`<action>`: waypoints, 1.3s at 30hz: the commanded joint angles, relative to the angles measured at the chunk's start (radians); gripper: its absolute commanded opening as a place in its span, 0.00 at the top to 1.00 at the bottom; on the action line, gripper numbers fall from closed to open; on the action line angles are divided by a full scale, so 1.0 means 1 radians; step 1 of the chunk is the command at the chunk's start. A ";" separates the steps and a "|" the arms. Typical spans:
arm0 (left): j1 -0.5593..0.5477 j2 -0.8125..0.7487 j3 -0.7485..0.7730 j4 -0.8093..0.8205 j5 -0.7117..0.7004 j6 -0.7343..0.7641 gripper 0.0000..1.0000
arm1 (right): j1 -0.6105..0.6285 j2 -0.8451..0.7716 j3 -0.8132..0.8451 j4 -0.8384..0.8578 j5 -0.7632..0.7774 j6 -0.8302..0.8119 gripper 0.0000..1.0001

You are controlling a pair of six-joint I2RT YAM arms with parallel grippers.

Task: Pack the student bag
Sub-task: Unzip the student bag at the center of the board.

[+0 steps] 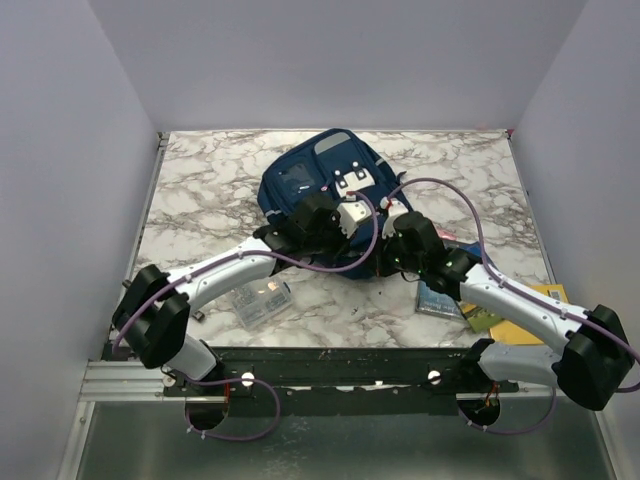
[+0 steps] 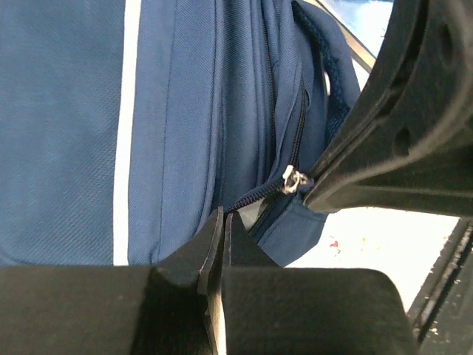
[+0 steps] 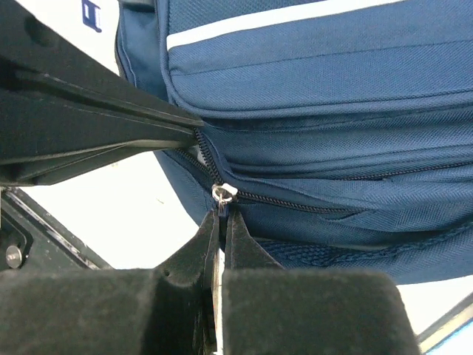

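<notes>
Half the student bag's (image 3: pixel 332 74) zipper pull (image 3: pixel 222 194) hides inside the right tool (image 3: pixel 220 214).

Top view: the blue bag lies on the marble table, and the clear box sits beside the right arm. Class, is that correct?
Not quite. The box sits beside the left arm, not the right, as the top view shows. The bag does lie on the marble table.

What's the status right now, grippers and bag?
Left gripper shut at student bag seam, hold unclear. Right gripper shut on zipper pull. Clear box, books lie aside, not blocking.
</notes>
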 commanded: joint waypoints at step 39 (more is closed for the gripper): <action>0.024 -0.361 -0.187 0.244 -0.249 0.046 1.00 | -0.404 -0.076 -0.328 0.582 -0.695 0.297 0.54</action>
